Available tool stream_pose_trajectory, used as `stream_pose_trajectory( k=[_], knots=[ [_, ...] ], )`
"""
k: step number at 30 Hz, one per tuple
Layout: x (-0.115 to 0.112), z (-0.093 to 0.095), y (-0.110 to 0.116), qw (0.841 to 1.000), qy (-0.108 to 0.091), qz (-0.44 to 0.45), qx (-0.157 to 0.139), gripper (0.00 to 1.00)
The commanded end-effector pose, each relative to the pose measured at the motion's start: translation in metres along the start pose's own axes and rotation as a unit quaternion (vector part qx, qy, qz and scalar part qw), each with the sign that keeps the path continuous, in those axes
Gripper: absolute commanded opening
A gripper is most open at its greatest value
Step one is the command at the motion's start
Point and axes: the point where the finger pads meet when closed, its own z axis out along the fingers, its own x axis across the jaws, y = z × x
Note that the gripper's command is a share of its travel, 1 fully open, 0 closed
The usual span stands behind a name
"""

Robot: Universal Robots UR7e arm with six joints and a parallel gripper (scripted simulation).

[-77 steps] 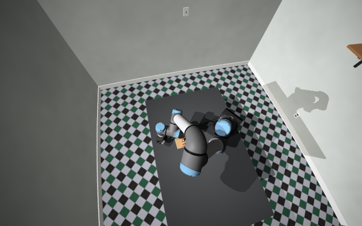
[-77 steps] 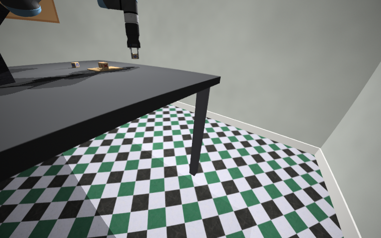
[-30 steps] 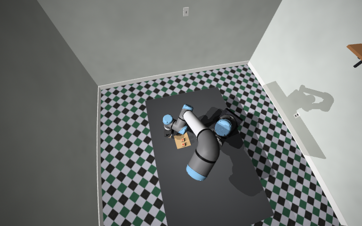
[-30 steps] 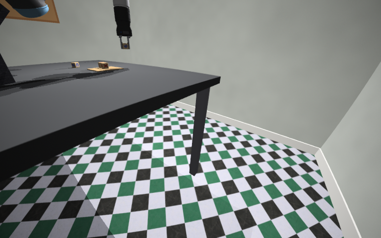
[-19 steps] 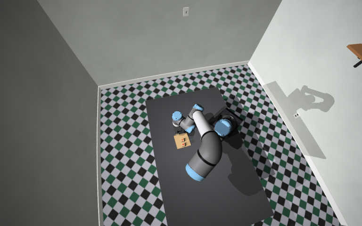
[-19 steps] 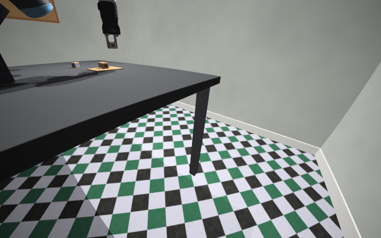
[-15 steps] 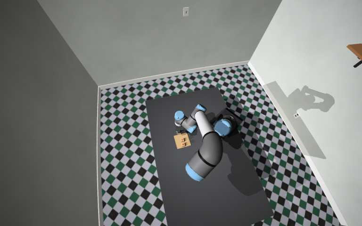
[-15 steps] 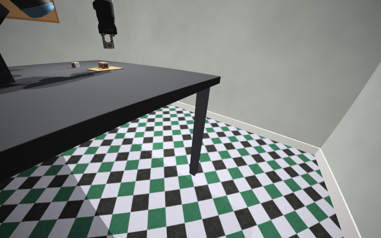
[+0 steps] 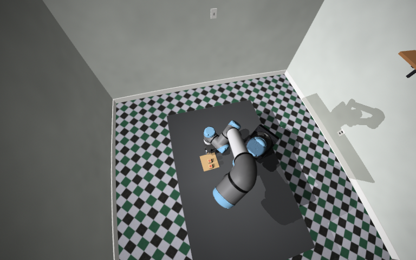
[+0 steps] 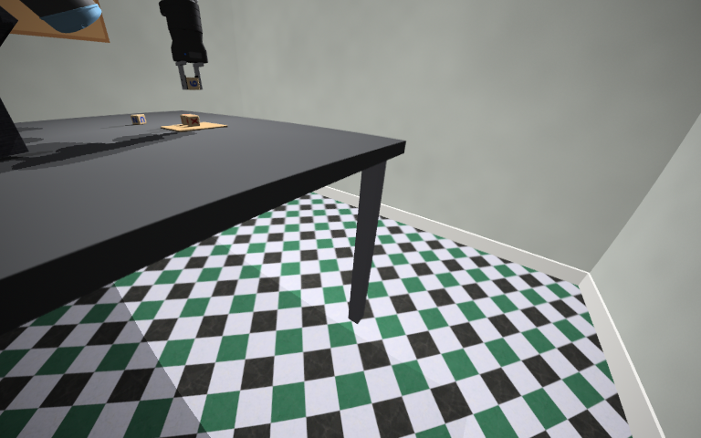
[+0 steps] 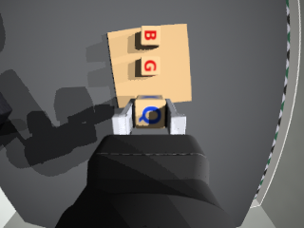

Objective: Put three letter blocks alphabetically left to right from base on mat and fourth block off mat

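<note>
The gripper hangs above the dark bench, its fingers partly open and clamped on the sides of a wooden block with a blue Q on top. The held block is clear of the bench surface, just off the near edge of the tan mat as the wrist view shows it.

The mat lies flat near one long edge of the bench, well in from the corners. On it sit two blocks, letters up: the B block and the G block, side by side and close together.

A fourth block with blue marks rests on the bench off the mat, near it, seen in the exterior view.
</note>
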Motion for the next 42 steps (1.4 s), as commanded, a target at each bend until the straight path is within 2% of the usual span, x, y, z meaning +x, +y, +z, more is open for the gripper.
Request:
stream_pose_trajectory(
  k=[1, 12, 19, 29, 42],
  knots=[
    [0.000, 0.000, 0.000, 1.000, 0.000, -0.001, 0.000, 0.57],
    [0.000, 0.001, 0.000, 1.000, 0.000, -0.001, 0.000, 0.57],
    [0.000, 0.009, 0.000, 1.000, 0.000, -0.001, 0.000, 0.57],
    [0.000, 0.027, 0.000, 1.000, 0.000, -0.001, 0.000, 0.57],
    [0.000, 0.065, 0.000, 1.000, 0.000, -0.001, 0.000, 0.57]
  ],
)
